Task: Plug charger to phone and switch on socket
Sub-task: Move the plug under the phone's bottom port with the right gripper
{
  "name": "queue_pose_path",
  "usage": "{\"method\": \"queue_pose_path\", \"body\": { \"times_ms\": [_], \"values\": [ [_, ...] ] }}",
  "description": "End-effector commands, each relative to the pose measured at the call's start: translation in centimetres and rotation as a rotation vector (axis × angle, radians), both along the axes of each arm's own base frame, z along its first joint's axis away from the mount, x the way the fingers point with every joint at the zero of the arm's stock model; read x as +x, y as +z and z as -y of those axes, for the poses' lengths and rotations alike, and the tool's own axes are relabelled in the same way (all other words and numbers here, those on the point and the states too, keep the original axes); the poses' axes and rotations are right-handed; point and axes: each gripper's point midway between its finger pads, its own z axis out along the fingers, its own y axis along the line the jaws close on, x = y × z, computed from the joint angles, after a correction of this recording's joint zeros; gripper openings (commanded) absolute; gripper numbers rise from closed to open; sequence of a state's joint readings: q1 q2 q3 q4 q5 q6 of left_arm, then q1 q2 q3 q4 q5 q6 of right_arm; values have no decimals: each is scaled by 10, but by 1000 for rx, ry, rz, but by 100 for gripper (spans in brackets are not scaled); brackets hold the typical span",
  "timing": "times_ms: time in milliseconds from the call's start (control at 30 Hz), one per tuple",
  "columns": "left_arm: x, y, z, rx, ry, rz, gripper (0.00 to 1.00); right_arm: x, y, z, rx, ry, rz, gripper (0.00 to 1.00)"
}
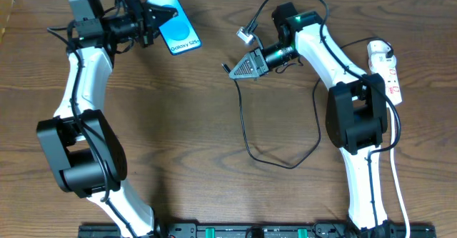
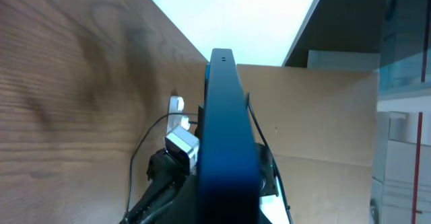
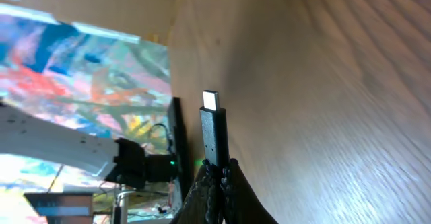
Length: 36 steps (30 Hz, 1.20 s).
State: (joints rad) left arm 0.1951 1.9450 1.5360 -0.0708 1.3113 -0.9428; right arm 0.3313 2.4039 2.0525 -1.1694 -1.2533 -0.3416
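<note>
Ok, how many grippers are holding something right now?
2. The left gripper, upper left in the overhead view, is shut on the phone; the right gripper, nearer the middle, is shut on the charger just behind its connector tip.

We see the phone (image 1: 178,31) with a bright blue screen, lighter blue ovals across it and dark blue lettering. From the left wrist view its edge reads as dark blue. The charger (image 3: 214,140) is black, and its connector tip (image 3: 211,101) ends in pale silver. The socket (image 1: 388,70) is white with small red marks. The table (image 1: 200,138) is warm brown with streaky wood grain. The left arm (image 1: 86,77) and the right arm (image 1: 321,48) are white with black joints, and a green light (image 1: 295,16) glows on the right one.
</note>
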Motion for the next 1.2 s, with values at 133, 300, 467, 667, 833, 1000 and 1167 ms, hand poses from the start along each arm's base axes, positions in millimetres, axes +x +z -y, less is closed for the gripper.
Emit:
{"method": "queue_pose_path", "body": {
  "times_ms": [133,300,467,667,833,1000,1167],
  "values": [
    [-8,22,6,-15,-42,49,7,-6,76,-8,218,33,114,1],
    [-11,24,17,-18,-77,60,8,2,79,-9,171,3,106,1],
    [-5,19,22,8,-47,51,7,3,77,-12,152,-7,85,1],
    [10,9,17,55,61,5,7,3,79,-20,155,-1,83,1],
    [13,9,19,74,66,32,7,2,82,-29,163,10,89,1],
    [17,17,19,90,64,109,7,-6,90,-37,210,44,86,1],
    [17,32,22,80,36,196,7,-9,101,-38,278,72,89,1]
  ]
}}
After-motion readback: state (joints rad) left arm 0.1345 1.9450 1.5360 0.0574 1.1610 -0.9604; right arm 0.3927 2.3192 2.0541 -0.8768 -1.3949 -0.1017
